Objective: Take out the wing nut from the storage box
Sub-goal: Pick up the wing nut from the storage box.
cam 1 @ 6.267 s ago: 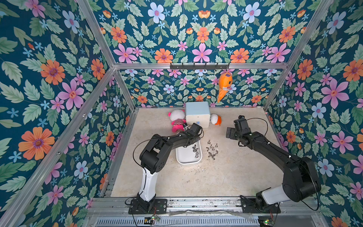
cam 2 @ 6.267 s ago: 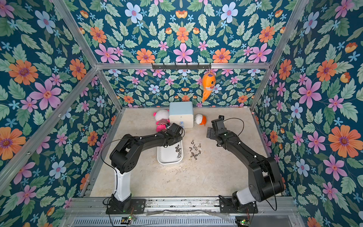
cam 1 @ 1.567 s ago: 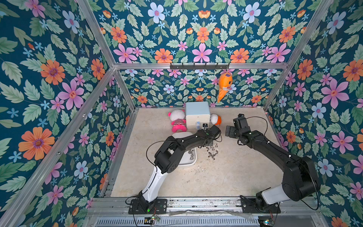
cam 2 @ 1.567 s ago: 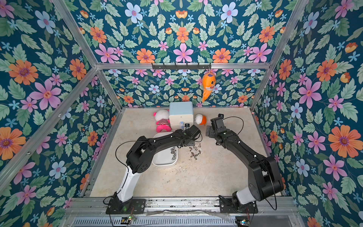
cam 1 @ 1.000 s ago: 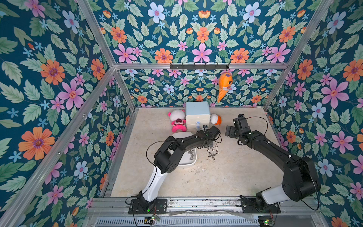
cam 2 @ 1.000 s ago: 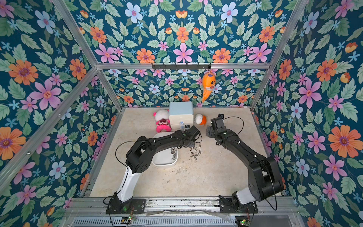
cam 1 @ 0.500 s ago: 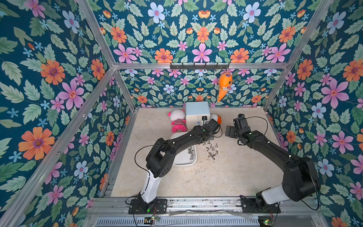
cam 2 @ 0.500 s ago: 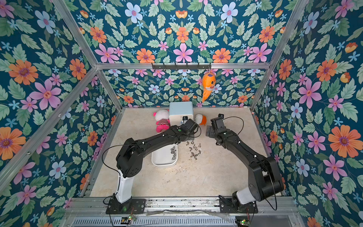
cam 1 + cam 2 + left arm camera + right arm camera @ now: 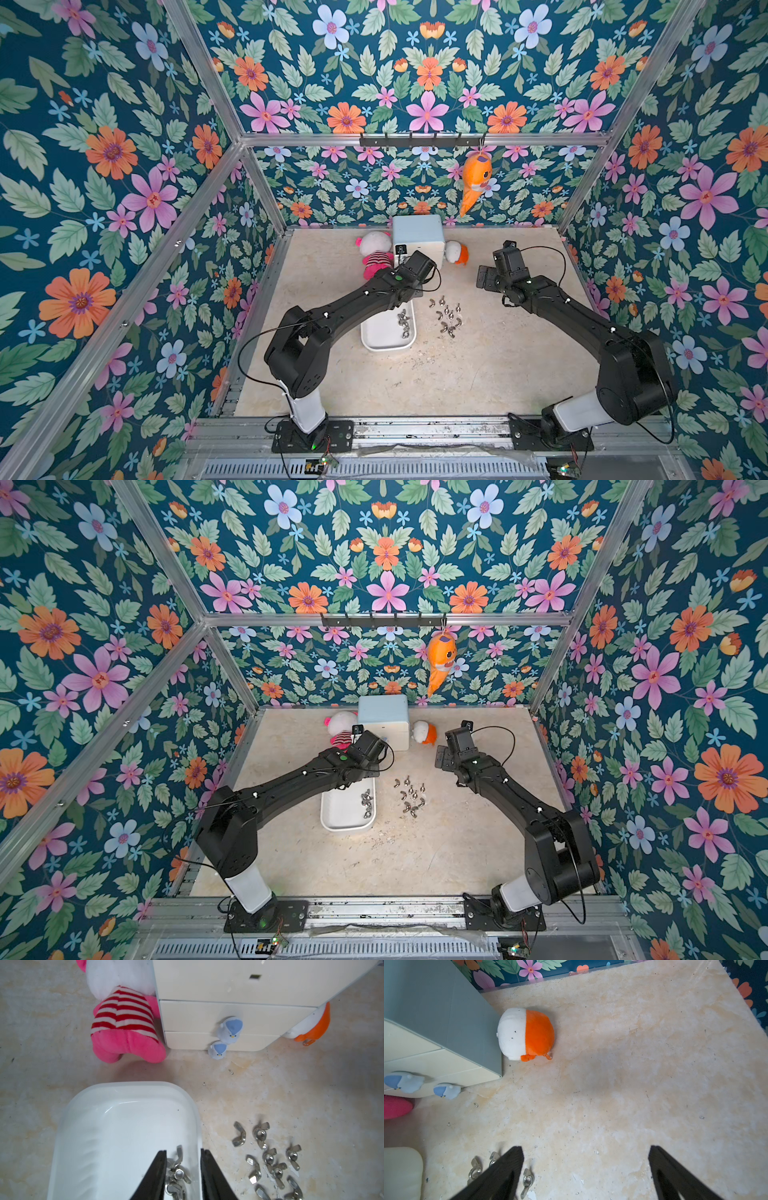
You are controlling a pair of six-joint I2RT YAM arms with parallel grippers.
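Both top views: storage box (image 9: 380, 334) centre of table (image 9: 457, 374), left arm (image 9: 353, 297) across far end, hiding it. Few wing nuts (image 9: 366, 802) inside, by wall nearer right arm (image 9: 561, 303); loose nuts (image 9: 446, 318) just beside box. Drawer cabinet (image 9: 417, 235) behind, pink plush (image 9: 376, 259) and orange-white plush (image 9: 457, 252) at its sides.

Left wrist: left gripper (image 9: 183, 1152) over nuts in box, jaws slightly apart, clamping nothing; lower nuts cut off by frame.

Right wrist: right gripper (image 9: 585, 1148) spread wide over table, one finger (image 9: 500, 1169) covering some loose nuts.
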